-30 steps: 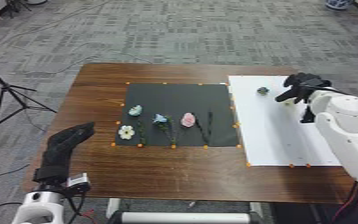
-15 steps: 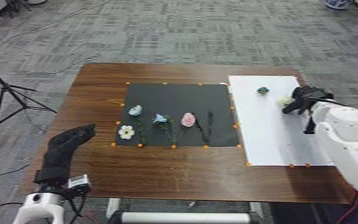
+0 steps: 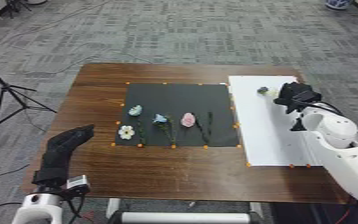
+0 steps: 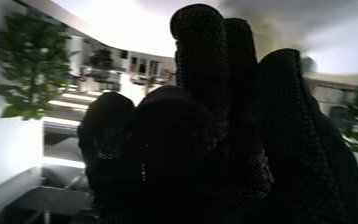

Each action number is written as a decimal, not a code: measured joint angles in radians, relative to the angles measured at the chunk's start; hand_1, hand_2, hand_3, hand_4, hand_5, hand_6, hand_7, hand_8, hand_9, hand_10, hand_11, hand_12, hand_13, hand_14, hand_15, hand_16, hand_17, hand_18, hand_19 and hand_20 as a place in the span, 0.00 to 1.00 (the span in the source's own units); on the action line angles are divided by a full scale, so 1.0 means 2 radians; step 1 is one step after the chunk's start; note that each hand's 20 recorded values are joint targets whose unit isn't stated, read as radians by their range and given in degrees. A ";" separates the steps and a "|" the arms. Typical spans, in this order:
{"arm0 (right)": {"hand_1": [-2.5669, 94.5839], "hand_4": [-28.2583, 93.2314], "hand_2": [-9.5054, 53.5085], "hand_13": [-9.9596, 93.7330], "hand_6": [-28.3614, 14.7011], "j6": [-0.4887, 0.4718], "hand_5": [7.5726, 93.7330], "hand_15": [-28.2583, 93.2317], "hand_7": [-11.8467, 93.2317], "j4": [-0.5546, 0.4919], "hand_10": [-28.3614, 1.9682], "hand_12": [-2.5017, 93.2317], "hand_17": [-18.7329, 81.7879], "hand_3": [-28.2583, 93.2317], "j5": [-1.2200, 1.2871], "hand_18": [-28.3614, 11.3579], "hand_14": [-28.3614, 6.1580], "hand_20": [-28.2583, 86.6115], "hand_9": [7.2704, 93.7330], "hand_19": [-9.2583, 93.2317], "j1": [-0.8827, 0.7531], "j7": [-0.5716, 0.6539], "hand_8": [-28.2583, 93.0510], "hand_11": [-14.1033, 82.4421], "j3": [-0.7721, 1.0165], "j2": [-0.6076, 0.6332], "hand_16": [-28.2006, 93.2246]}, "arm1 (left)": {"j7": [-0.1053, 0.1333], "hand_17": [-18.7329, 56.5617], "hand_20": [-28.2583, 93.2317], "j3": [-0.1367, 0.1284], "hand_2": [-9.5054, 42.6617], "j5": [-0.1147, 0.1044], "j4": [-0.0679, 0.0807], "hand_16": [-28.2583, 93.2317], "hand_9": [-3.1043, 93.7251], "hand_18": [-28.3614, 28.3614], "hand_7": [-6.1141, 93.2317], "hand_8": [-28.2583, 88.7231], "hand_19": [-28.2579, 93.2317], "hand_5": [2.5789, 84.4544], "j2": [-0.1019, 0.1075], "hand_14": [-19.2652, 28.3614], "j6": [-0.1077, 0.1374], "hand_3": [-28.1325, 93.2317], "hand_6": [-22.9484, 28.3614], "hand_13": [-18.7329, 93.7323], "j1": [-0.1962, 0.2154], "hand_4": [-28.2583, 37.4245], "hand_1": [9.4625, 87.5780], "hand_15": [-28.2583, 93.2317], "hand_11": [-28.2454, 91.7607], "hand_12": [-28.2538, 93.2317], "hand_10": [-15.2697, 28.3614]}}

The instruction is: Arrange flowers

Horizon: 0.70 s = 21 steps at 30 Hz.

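The right hand (image 3: 297, 97) is over the upper right of the white sheet (image 3: 278, 142), its fingertips towards a pale flower (image 3: 271, 92) beside a small teal flower (image 3: 262, 90). In the right wrist view the right hand (image 4: 202, 130) has several fingers straight, and a pale yellowish blur is beyond their tips. On the black mat (image 3: 171, 92) lie a light blue flower (image 3: 135, 110), a white one (image 3: 126, 132), a blue one (image 3: 160, 119), a pink one (image 3: 188, 119) and a dark stem (image 3: 210, 125). Open, the left hand (image 3: 66, 142) is over the table's left side.
Brown wood (image 3: 158, 175) borders the mat and sheet, with small orange markers (image 3: 206, 146) along their edges. A black tripod (image 3: 7, 87) stands on the floor left of the table. Green leaves (image 4: 29, 60) appear in the right wrist view.
The right hand has shifted left over the sheet. The pale flower has moved up and left and is now close to the teal flower. The left hand has hardly moved.
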 measured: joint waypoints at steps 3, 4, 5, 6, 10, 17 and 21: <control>0.56 0.09 0.23 0.97 0.70 -0.006 0.79 0.71 0.31 -0.040 0.61 0.25 0.80 0.66 0.002 0.35 0.74 0.76 0.94 1.00 -0.002 -0.003 0.30 0.36 -0.005 0.020 0.53 | 0.000 0.29 0.36 -0.001 0.10 0.000 0.000 0.23 0.55 0.72 0.24 0.15 0.32 0.63 0.000 0.74 0.000 0.78 0.40 0.50 0.000 0.03 0.25 0.38 0.40 0.31 0.66; 0.53 0.10 0.22 0.97 0.70 -0.008 0.79 0.71 0.31 -0.050 0.60 0.25 0.80 0.69 0.002 0.35 0.74 0.76 0.94 1.00 -0.001 -0.004 0.30 0.36 -0.006 0.025 0.53 | 0.000 0.29 0.36 -0.001 0.10 0.000 0.000 0.23 0.55 0.72 0.24 0.15 0.32 0.62 0.000 0.74 -0.001 0.78 0.40 0.50 0.000 0.03 0.25 0.38 0.40 0.31 0.66; 0.46 0.12 0.15 0.96 0.69 -0.010 0.79 0.71 0.30 -0.056 0.57 0.25 0.80 0.72 0.002 0.35 0.73 0.76 0.94 1.00 0.002 -0.005 0.28 0.36 -0.008 0.028 0.53 | 0.000 0.29 0.36 -0.001 0.10 0.000 0.000 0.23 0.55 0.72 0.24 0.15 0.32 0.62 0.000 0.74 -0.001 0.78 0.40 0.50 0.000 0.03 0.25 0.38 0.40 0.32 0.66; 0.39 0.13 0.09 0.96 0.67 -0.012 0.78 0.70 0.30 -0.059 0.55 0.25 0.80 0.74 0.002 0.34 0.72 0.76 0.93 1.00 0.006 -0.006 0.21 0.36 -0.011 0.029 0.53 | 0.000 0.29 0.36 -0.001 0.10 0.000 0.000 0.23 0.55 0.71 0.24 0.15 0.32 0.62 0.000 0.74 -0.001 0.78 0.40 0.50 0.000 0.03 0.25 0.38 0.40 0.32 0.66; 0.27 0.14 0.00 0.97 0.55 -0.029 0.74 0.68 0.25 -0.059 0.48 0.24 0.81 0.73 0.020 0.36 0.69 0.73 0.89 1.00 0.022 0.000 0.18 0.34 -0.015 0.027 0.53 | -0.001 0.29 0.36 -0.001 0.10 0.000 0.000 0.23 0.55 0.72 0.24 0.15 0.32 0.62 0.001 0.74 -0.001 0.78 0.40 0.50 0.000 0.03 0.25 0.38 0.40 0.32 0.66; 0.22 0.15 0.00 0.97 0.40 -0.099 0.62 0.67 0.18 -0.061 0.32 0.22 0.82 0.67 0.037 0.38 0.66 0.71 0.79 1.00 0.023 0.070 0.20 0.28 -0.008 0.009 0.53 | -0.001 0.29 0.36 -0.001 0.09 0.000 0.000 0.23 0.55 0.72 0.24 0.15 0.32 0.62 0.001 0.74 -0.003 0.78 0.40 0.50 -0.001 0.04 0.25 0.38 0.40 0.31 0.66; 0.18 0.13 0.00 0.97 0.31 -0.124 0.58 0.66 0.17 -0.053 0.23 0.21 0.82 0.64 0.034 0.41 0.64 0.70 0.75 1.00 0.023 0.071 0.20 0.25 -0.004 -0.004 0.53 | -0.002 0.29 0.36 -0.001 0.09 0.000 0.000 0.23 0.55 0.72 0.24 0.15 0.32 0.62 0.001 0.74 -0.003 0.78 0.40 0.50 -0.001 0.03 0.25 0.38 0.40 0.31 0.66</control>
